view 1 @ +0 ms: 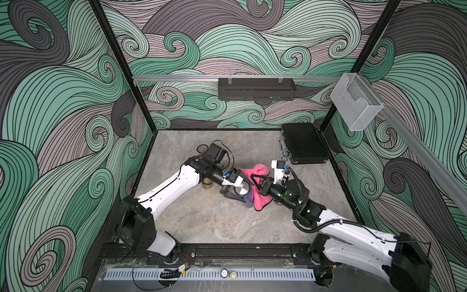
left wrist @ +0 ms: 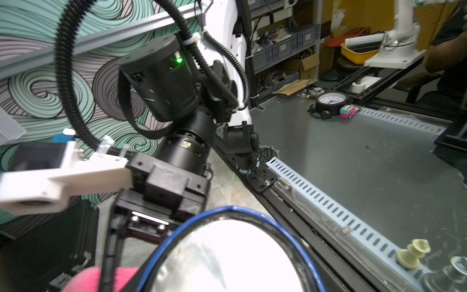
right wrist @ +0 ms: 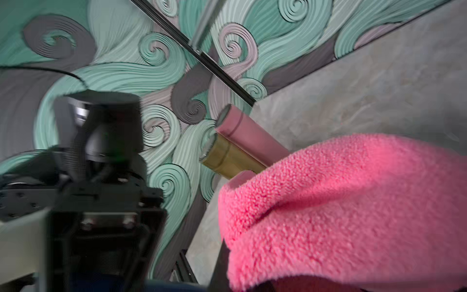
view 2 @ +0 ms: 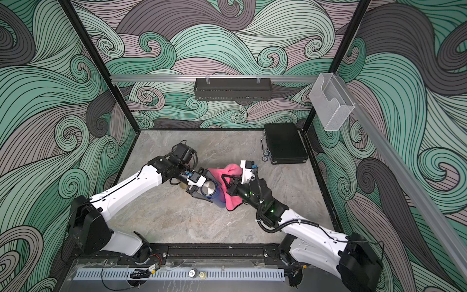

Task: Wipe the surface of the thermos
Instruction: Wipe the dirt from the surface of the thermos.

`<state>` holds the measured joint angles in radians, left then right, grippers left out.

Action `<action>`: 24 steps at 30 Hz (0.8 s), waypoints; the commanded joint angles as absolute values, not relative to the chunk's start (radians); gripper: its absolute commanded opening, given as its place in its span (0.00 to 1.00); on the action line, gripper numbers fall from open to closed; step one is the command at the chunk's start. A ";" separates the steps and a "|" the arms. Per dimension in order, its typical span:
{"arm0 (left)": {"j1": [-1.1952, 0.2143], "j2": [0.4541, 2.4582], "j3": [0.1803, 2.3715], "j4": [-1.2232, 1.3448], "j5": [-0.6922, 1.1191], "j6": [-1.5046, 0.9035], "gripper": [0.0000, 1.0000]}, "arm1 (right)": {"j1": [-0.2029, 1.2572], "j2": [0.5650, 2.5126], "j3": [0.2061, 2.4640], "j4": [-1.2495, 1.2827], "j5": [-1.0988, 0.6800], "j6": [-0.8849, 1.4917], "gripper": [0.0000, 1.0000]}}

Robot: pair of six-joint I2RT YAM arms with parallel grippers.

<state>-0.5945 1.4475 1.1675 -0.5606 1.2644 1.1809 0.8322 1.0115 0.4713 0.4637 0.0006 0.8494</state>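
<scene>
The blue thermos [view 1: 249,201] with a shiny steel end [left wrist: 227,257] hangs tilted over the middle of the table in both top views. My left gripper [view 1: 239,189] is shut on it near that end, one finger on each side. A pink cloth [view 1: 256,170] drapes against the thermos's right side and hangs below it [view 2: 231,204]. My right gripper [view 1: 254,179] is shut on the cloth, pressed close to the thermos. In the right wrist view the cloth [right wrist: 341,209] fills the near field and hides that gripper's fingertips.
A gold cylinder [view 1: 207,184] stands under my left forearm, with a pink cylinder [right wrist: 250,131] beside it. A black case [view 1: 304,144] lies at the back right, small metal pieces [view 1: 285,156] by its corner. A black shelf [view 1: 256,88] and a clear box [view 1: 356,101] hang on the walls.
</scene>
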 commanded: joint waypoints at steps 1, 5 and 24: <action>-0.607 1.382 1.123 -0.254 1.166 0.875 0.00 | 0.836 1.010 0.457 0.461 0.059 0.851 0.00; -0.612 1.384 1.141 -0.236 1.053 0.766 0.00 | 0.836 0.936 0.520 0.364 0.079 0.797 0.00; -0.822 1.301 1.090 0.006 0.336 0.309 0.00 | 0.837 0.923 0.511 0.372 0.118 0.801 0.00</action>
